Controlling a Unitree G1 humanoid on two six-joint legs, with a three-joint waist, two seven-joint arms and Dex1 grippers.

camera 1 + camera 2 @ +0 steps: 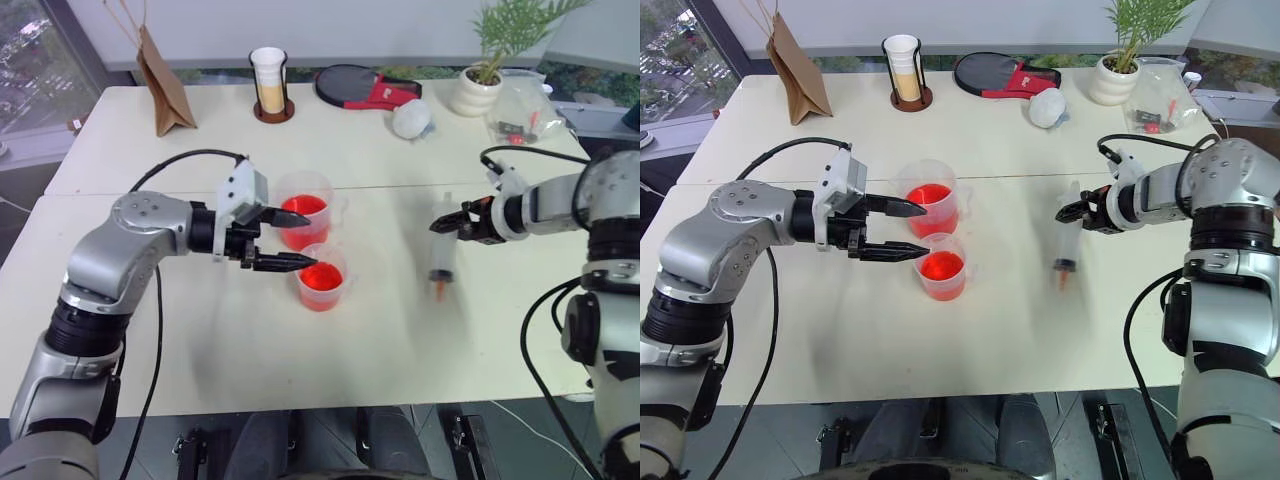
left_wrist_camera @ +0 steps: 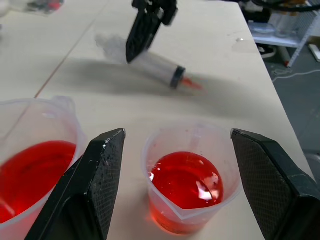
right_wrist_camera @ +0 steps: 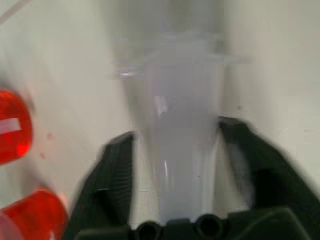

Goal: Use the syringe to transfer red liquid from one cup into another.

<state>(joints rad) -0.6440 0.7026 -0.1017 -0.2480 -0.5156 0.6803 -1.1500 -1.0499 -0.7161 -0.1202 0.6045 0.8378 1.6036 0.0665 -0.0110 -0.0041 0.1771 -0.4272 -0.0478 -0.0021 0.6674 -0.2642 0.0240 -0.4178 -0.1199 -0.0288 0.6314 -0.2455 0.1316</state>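
Two clear cups hold red liquid: a larger one (image 1: 305, 205) and, just in front of it, a smaller one (image 1: 322, 277). My left gripper (image 1: 298, 240) is open at their left side. In the left wrist view its fingers (image 2: 95, 185) stand either side of the smaller cup (image 2: 187, 182), short of it. The syringe (image 1: 440, 255) is blurred, with its orange tip pointing toward the table's front edge. My right gripper (image 1: 447, 222) is at the syringe's plunger end. In the right wrist view the clear barrel (image 3: 180, 125) runs between the open fingers (image 3: 112, 170).
Along the back of the table (image 1: 230, 340) are a brown paper bag (image 1: 165, 85), a stack of cups in a holder (image 1: 270, 85), a black and red paddle case (image 1: 365, 88), a white bundle (image 1: 411, 120), a potted plant (image 1: 480, 85) and a plastic bag (image 1: 520, 115).
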